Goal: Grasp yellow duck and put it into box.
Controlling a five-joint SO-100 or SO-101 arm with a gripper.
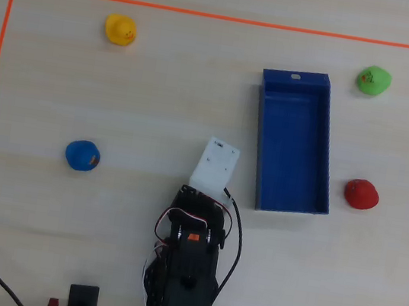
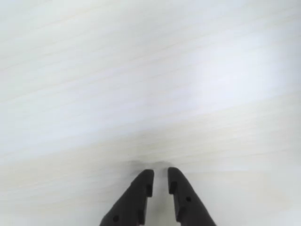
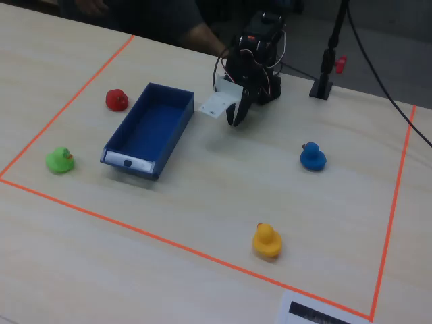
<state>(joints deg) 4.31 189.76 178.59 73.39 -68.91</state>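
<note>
The yellow duck [image 1: 120, 30] stands alone on the table at the far left of the overhead view. In the fixed view it [image 3: 266, 241] is near the front tape line. The dark-blue box [image 1: 293, 151] lies open and empty right of the arm; its short end with the white mark faces front in the fixed view [image 3: 128, 160]. My gripper [image 3: 233, 121] hangs over bare table beside the box and far from the yellow duck. In the wrist view its black fingers [image 2: 160, 172] are nearly together with nothing between them. In the overhead view the white wrist block [image 1: 215, 166] hides the fingers.
A green duck [image 1: 373, 80] and a red duck [image 1: 361, 194] stand just beyond the box's far long side. A blue duck [image 1: 82, 155] stands left of the arm. Orange tape [image 1: 210, 14] frames the work area. A black stand [image 3: 324, 86] stands beside the arm base.
</note>
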